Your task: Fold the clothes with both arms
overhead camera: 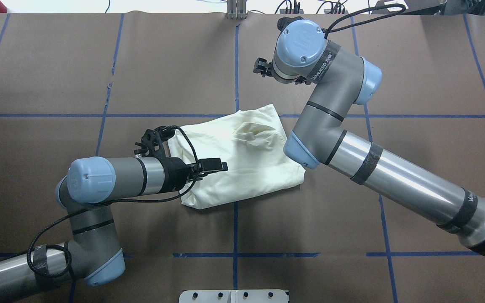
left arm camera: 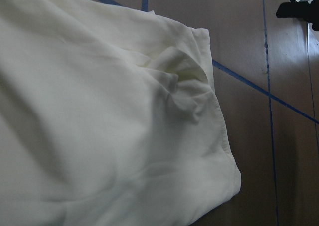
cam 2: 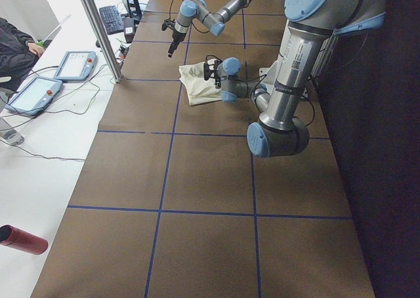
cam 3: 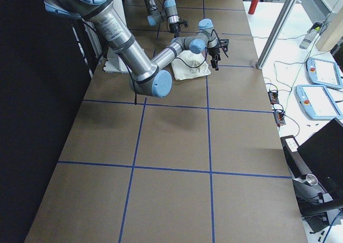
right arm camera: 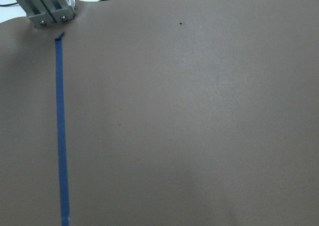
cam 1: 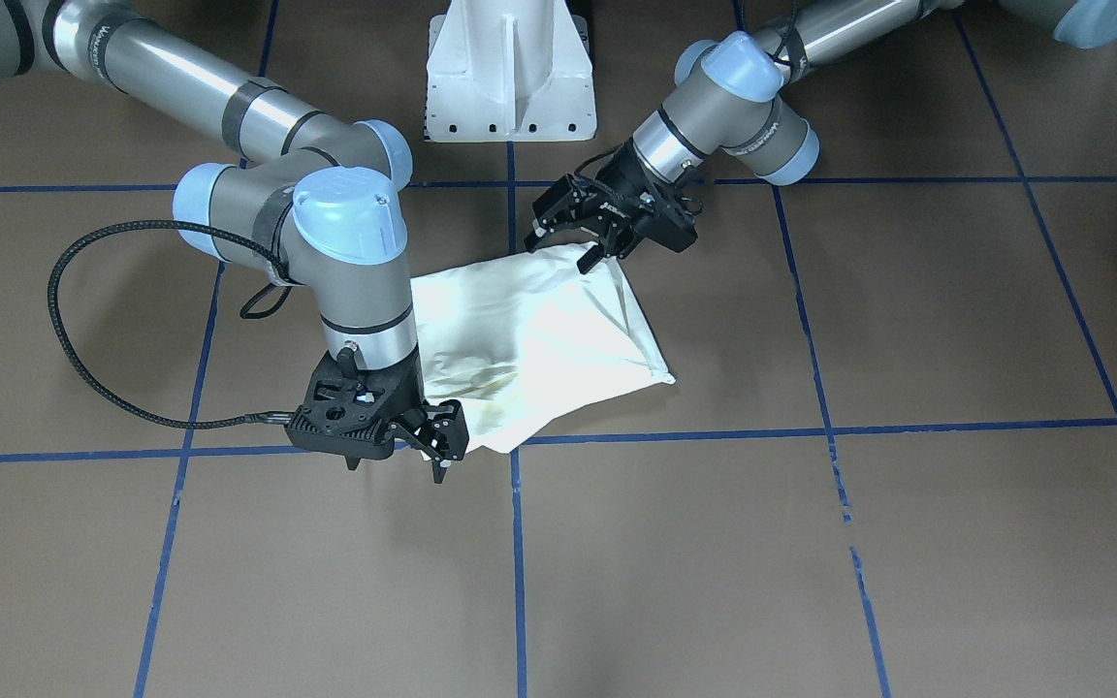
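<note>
Lying wrinkled on the table [cam 1: 908, 543], the cream T-shirt [cam 1: 539, 330] makes a folded rectangle. The left gripper [cam 1: 560, 248] and right gripper [cam 1: 397, 468] have spread jaws.

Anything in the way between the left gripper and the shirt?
Nothing visible stands between them. The left gripper hangs open just over the shirt, at its corner on the robot's side, with no object in the gap.
</note>
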`<state>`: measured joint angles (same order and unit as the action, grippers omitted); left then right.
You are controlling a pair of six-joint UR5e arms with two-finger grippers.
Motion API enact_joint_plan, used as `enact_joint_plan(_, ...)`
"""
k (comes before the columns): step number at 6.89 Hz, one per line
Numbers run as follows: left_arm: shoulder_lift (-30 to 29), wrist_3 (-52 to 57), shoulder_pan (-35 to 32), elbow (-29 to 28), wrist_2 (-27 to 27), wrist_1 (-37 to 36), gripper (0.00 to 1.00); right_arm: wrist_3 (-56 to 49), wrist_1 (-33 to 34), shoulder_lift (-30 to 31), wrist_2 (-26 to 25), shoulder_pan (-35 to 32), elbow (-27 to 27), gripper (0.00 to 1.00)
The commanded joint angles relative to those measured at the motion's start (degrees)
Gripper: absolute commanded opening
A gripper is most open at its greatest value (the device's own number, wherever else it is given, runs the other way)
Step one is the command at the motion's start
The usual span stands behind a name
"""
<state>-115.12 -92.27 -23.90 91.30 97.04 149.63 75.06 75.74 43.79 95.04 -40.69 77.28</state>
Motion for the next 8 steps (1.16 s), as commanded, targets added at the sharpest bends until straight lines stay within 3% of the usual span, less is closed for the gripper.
enact_joint_plan(1, -0.54, -0.45, 0.17, -3.22, -0.09, 0.22, 1.00, 0.00, -0.07, 0.24, 0.06, 0.00, 0.06, 1.00)
enact_joint_plan(5, -0.28, -0.19, 0.44, -5.26, -0.10, 0.57, 1.00, -0.17, 0.02, 0.68, 0.15, 0.00, 0.50, 1.00)
enact_joint_plan(8, -0.19, 0.16, -1.75, 0.52, 2.70, -3.18, 1.00, -0.18, 0.02, 0.68, 0.33, 0.00, 0.76, 1.00)
